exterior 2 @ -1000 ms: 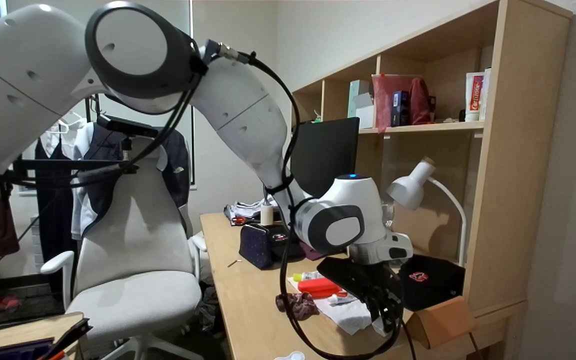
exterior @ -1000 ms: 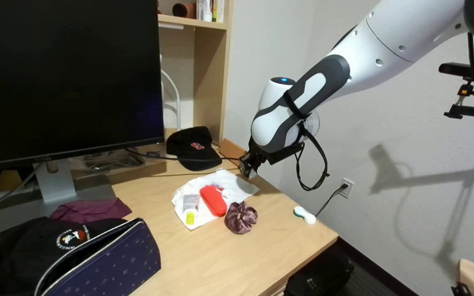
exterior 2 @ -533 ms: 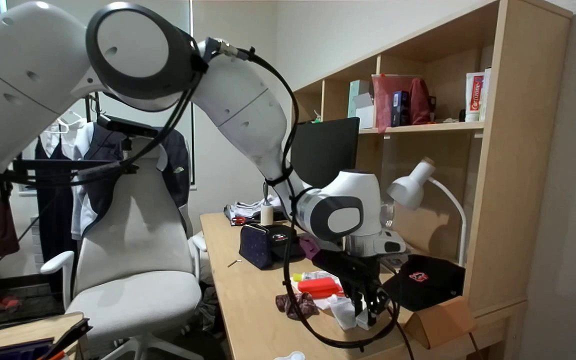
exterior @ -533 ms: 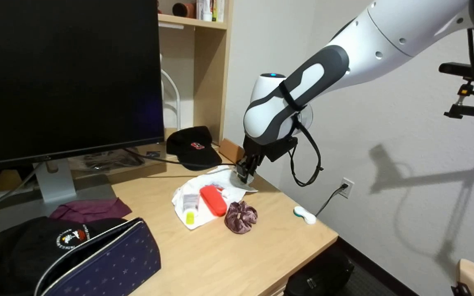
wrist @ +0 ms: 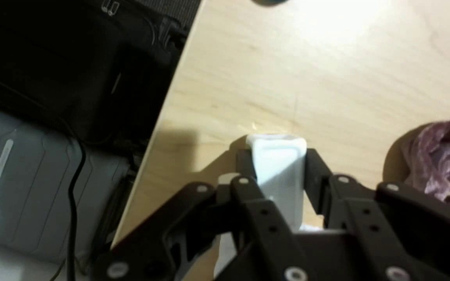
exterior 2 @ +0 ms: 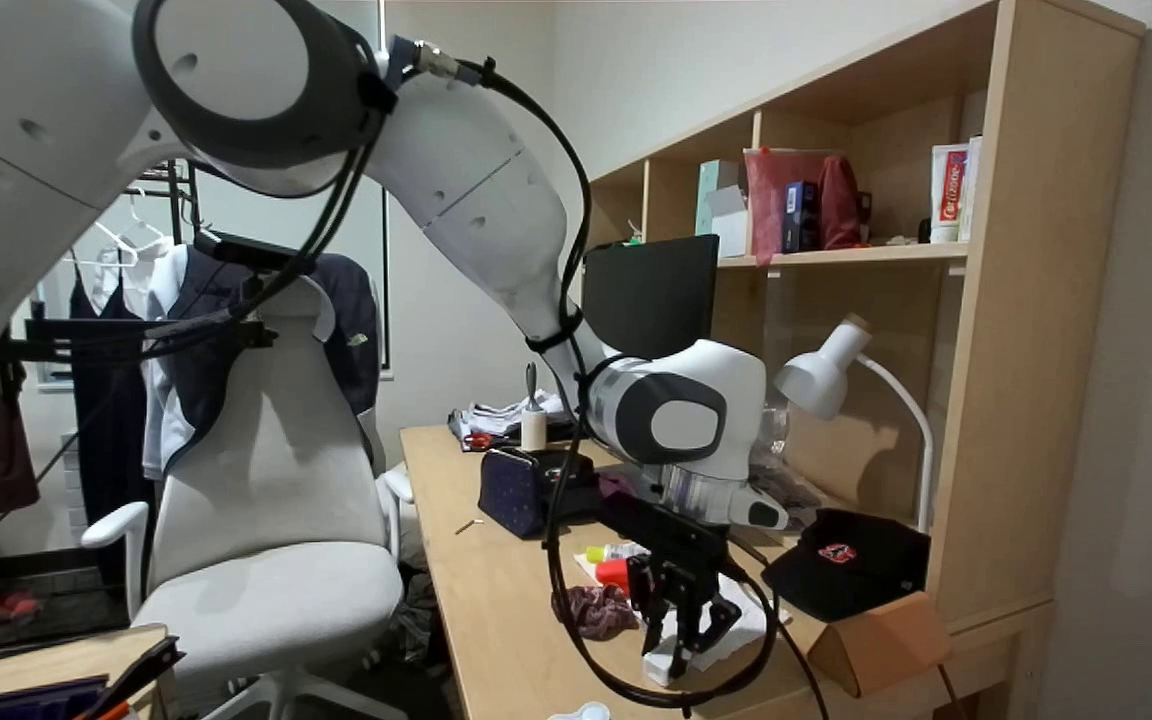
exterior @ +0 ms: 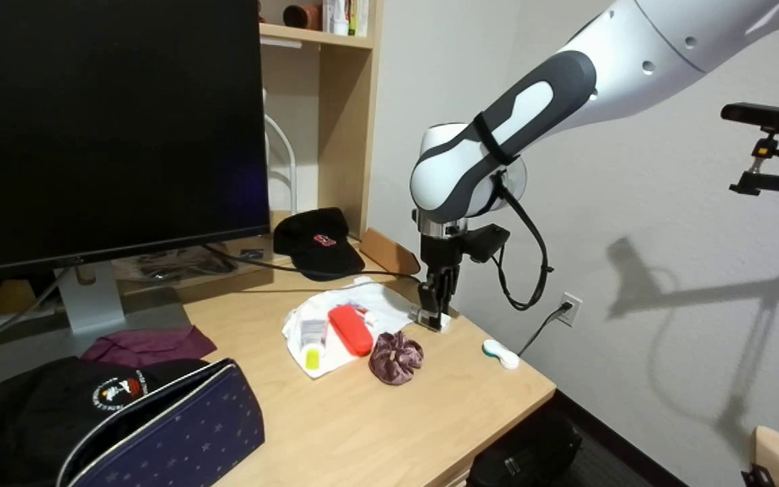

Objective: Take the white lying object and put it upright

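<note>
The white object (wrist: 277, 168) is a long, narrow, box-like piece with rounded corners. My gripper (wrist: 279, 162) is shut on it, with the dark fingers (wrist: 314, 173) against its two long sides in the wrist view. The gripper (exterior: 435, 316) points straight down near the desk's side edge in an exterior view, with the white object (exterior: 445, 322) low between the fingertips. It also shows at the gripper (exterior 2: 681, 635) in an exterior view, where a finger partly hides the white object (exterior 2: 658, 668). It looks flat, on or just above the desk; I cannot tell which.
A white napkin (exterior: 393, 302) bears a red case (exterior: 351, 329) and a tube (exterior: 313, 335). A scrunchie (exterior: 396, 358) lies beside it. A lens case (exterior: 502, 354) sits near the desk edge (wrist: 162, 117). A brown cardboard piece (exterior 2: 881, 640) and a black cap (exterior 2: 851, 565) stand behind.
The gripper has turned from tilted to pointing straight down. It has moved toward the desk's front side, away from the cardboard, with the white object in it.
</note>
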Action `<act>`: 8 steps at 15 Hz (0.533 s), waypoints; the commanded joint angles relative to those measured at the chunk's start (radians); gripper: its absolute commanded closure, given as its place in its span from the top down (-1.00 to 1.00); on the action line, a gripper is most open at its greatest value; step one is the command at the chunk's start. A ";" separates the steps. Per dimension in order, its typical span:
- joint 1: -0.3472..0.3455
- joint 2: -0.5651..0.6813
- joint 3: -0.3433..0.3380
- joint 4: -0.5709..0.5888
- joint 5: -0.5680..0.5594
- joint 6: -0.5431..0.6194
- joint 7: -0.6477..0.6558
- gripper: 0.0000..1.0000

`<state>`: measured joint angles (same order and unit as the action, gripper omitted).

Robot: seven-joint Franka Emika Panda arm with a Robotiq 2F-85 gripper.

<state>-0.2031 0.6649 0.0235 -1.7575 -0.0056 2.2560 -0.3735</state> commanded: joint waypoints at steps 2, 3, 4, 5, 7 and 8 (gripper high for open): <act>-0.011 -0.081 -0.008 -0.154 -0.019 0.023 -0.068 -0.76; -0.002 -0.094 -0.016 -0.185 -0.037 0.069 -0.073 -0.76; 0.002 -0.105 -0.019 -0.211 -0.039 0.104 -0.072 -0.76; 0.004 -0.116 -0.020 -0.243 -0.046 0.168 -0.080 -0.76; 0.004 -0.141 -0.015 -0.304 -0.050 0.295 -0.079 -0.75; 0.005 -0.152 -0.011 -0.330 -0.049 0.360 -0.078 -0.75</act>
<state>-0.2011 0.5524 0.0105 -1.9722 -0.0333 2.4343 -0.4310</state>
